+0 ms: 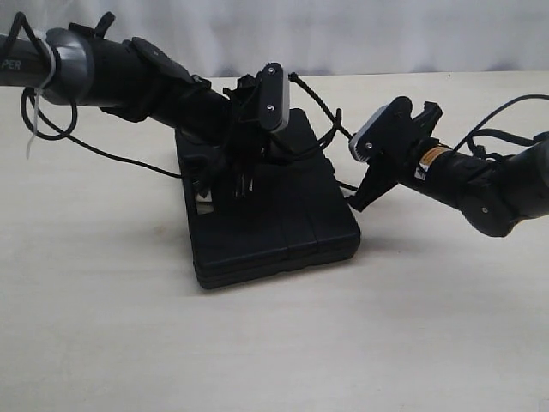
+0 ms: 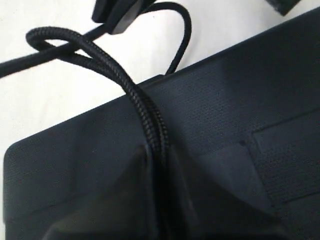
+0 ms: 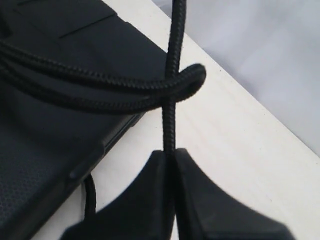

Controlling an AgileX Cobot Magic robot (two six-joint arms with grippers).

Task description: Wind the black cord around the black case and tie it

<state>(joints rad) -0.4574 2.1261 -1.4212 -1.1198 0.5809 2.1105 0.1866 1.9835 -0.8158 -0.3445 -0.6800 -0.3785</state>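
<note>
The left hand [image 2: 157,150] is pinched shut on the black cord [image 2: 107,65] over the black case [image 2: 225,100], which lies on the surface [image 1: 257,343]. The right hand [image 3: 170,152] clamps the same cord beside the case. The left arm [image 1: 86,69] reads "PER".

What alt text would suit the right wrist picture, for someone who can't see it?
The right gripper is shut on a black braided cord, which runs straight out from its tips. A doubled bend of cord crosses that strand, reaching out from over the black case, which lies on a pale table.
</note>
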